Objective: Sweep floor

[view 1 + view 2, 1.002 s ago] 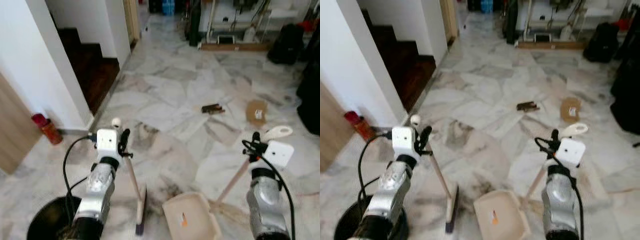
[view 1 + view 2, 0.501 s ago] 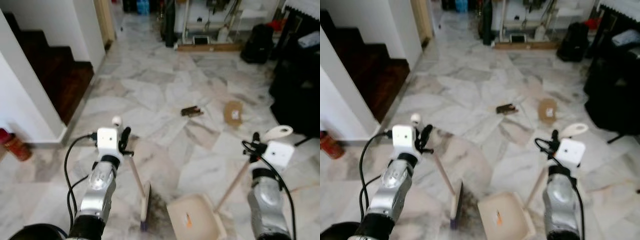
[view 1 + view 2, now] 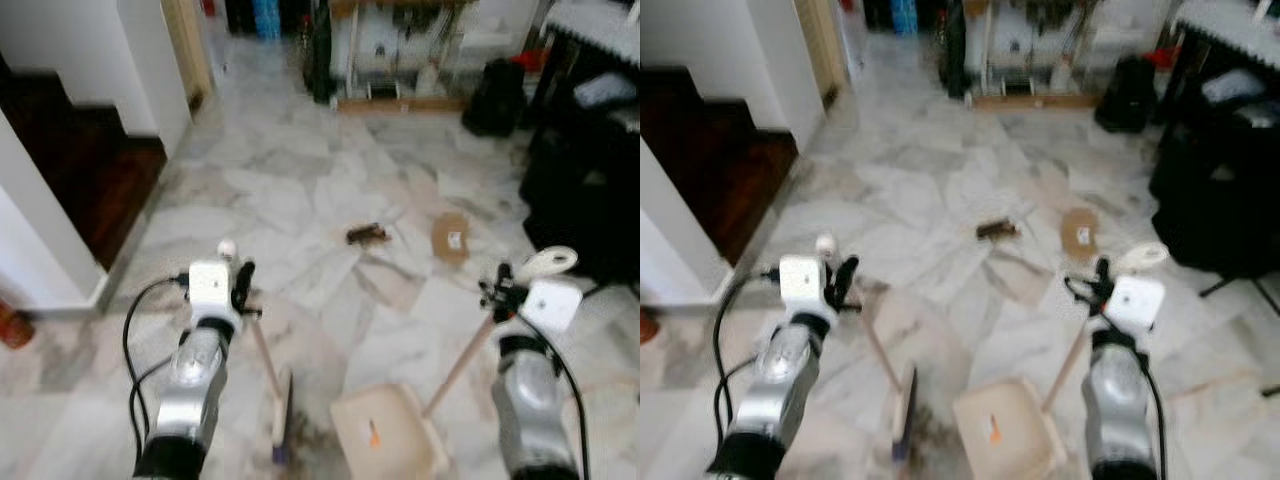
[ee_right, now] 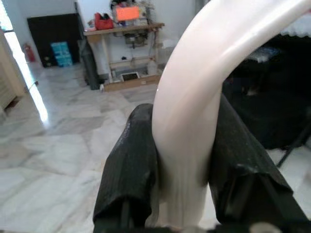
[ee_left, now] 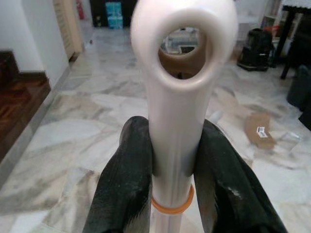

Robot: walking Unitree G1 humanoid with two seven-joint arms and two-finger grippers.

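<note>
Marble floor [image 3: 300, 200]: had scraps far ahead, so I kept both tools low.
Left gripper [image 5: 170, 179]: I squeezed the broom [image 3: 266, 362] handle; its brush touched the floor.
Right gripper [image 4: 182, 170]: I clamped the dustpan [image 3: 385, 435] handle, pan just beside the brush to catch dirt.

Marble floor [image 3: 300, 200] (cardboard scrap [image 3: 450, 238], dark debris [image 3: 366, 234]).
</note>
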